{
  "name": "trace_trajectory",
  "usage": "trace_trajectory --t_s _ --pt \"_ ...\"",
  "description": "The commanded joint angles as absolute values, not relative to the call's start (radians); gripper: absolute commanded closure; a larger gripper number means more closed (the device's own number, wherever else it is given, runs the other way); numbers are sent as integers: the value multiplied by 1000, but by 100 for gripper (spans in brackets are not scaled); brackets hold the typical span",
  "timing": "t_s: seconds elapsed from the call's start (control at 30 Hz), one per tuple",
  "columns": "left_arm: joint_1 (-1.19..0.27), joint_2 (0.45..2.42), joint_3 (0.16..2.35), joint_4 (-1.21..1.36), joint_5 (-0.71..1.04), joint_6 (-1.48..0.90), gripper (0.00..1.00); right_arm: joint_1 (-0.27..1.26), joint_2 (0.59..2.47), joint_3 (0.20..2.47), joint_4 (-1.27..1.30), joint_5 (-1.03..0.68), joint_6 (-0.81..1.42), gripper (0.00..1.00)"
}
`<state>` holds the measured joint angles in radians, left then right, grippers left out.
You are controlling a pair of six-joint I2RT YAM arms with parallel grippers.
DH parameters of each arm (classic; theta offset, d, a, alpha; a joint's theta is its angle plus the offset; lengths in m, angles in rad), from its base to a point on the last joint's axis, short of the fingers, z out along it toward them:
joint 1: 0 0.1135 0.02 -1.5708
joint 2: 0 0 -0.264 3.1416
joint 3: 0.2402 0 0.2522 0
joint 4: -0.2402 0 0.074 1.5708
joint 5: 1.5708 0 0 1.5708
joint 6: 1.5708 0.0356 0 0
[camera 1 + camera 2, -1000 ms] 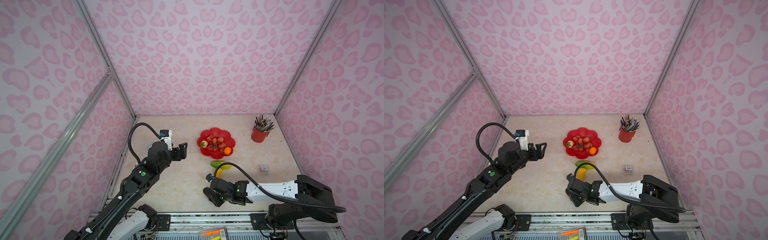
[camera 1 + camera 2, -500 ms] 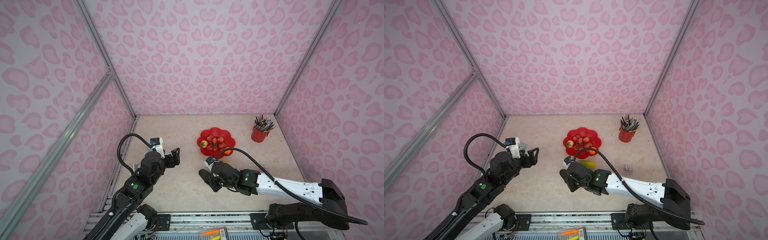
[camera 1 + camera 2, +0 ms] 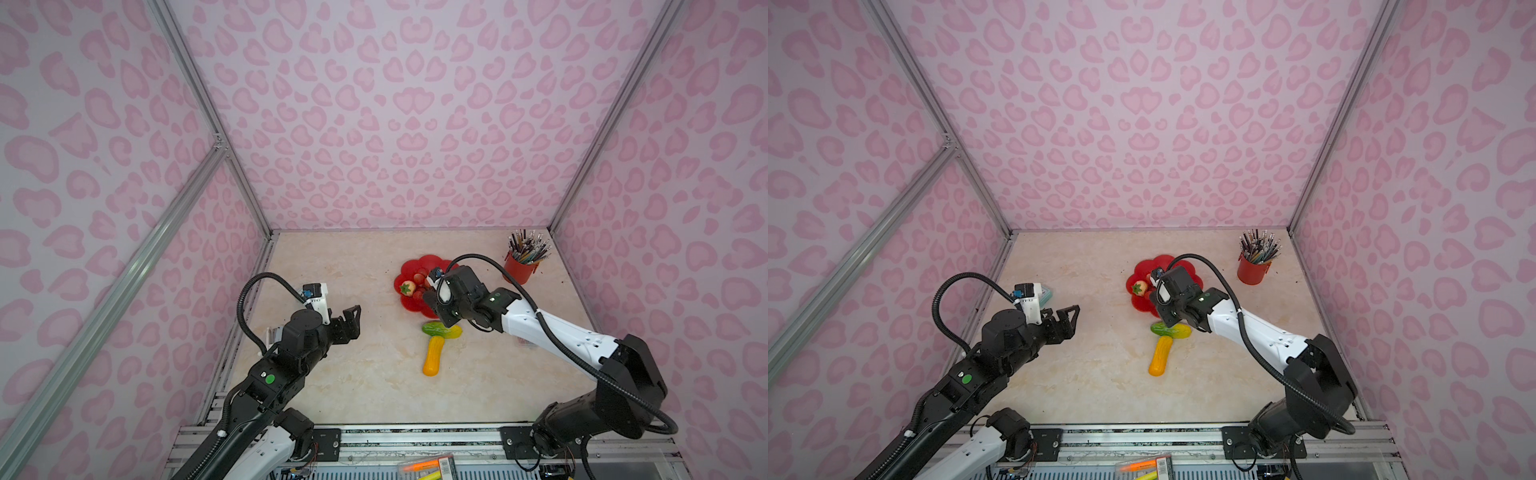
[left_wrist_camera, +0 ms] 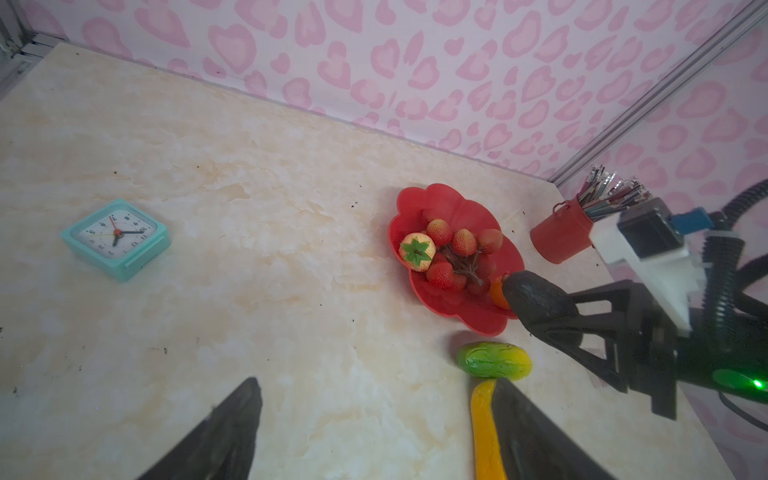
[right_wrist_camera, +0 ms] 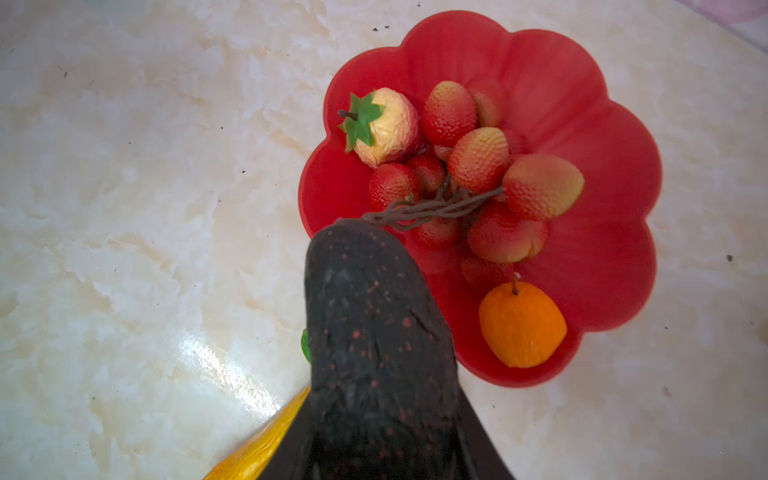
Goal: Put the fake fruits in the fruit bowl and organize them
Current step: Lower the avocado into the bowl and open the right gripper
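Right wrist view: right gripper (image 4: 552, 328) clamped on black bumpy fruit (image 5: 374, 324) over bowl (image 5: 602, 124) rim; grapes (image 5: 478, 166), strawberry (image 5: 386, 124), orange (image 5: 521, 324) inside. Left gripper (image 3: 347, 322) spread wide, empty.

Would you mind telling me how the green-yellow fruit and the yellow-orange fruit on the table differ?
The green-yellow fruit is short and plump; the yellow-orange fruit is longer and slimmer. In both top views the green-yellow fruit lies crosswise, the yellow-orange fruit points at it. Both lie outside the fruit bowl.
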<state>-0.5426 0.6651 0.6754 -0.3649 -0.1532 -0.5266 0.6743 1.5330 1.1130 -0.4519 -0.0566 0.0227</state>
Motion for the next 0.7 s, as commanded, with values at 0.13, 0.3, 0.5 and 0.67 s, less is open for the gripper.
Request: trace_trajectory --t_s 0.13,0.3,0.5,0.67 --pt "-541 689 648 -333 -32 -544 13 661 1681 1177 -401 -96 -108 76" --pt "-541 709 636 -307 21 -546 14 644 1786 1244 -397 -51 -124 73" --pt "-543 753 612 -252 114 -569 17 642 1844 1281 -410 -41 -132 51" --pt "-588 795 595 -213 128 -585 19 640 1754 1240 -379 -46 -79 39"
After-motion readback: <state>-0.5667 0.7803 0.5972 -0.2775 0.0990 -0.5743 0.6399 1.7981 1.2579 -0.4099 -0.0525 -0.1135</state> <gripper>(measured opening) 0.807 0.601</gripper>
